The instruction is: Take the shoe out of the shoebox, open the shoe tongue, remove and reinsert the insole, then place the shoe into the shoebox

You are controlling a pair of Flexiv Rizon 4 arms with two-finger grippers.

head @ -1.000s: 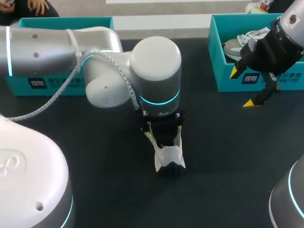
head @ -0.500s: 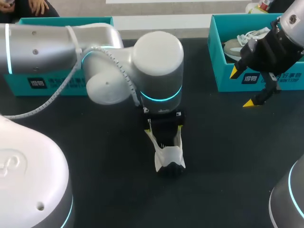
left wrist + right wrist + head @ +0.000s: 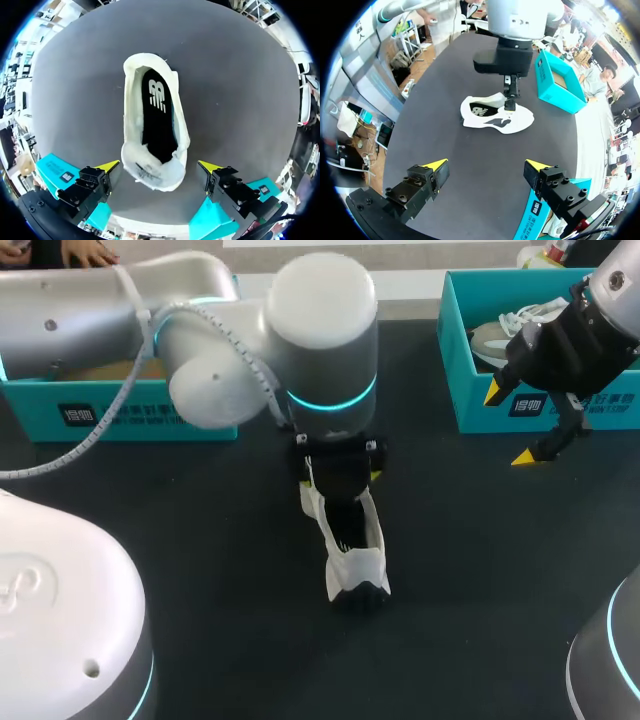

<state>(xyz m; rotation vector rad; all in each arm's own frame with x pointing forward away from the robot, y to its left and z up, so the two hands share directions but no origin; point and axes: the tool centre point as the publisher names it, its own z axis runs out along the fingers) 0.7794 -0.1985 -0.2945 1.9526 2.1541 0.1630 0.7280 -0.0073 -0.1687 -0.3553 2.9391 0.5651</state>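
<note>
A white shoe (image 3: 352, 562) lies on the black table (image 3: 200, 540) near the middle, its heel toward me. In the left wrist view the shoe (image 3: 131, 125) is open at the top, with a black insole (image 3: 158, 117) lying flat inside. My left gripper (image 3: 340, 485) hangs open above the toe end. Its yellow-tipped fingers (image 3: 107, 166) stand on either side of the toe end and do not touch it. My right gripper (image 3: 512, 425) is open in front of the teal shoebox (image 3: 468, 400) at the right. In its own view the right gripper (image 3: 486, 165) holds nothing and the shoe (image 3: 496, 116) lies far ahead.
A second shoe (image 3: 495, 338) sits inside the right shoebox. Another teal box (image 3: 120, 415) stands at the back left, partly hidden behind my left arm (image 3: 200, 350). The left arm's big elbow covers the table's middle back.
My left arm has lifted and drawn back from the shoe toward the table's far side, its gripper staying open. The shoe and the right arm have not moved.
</note>
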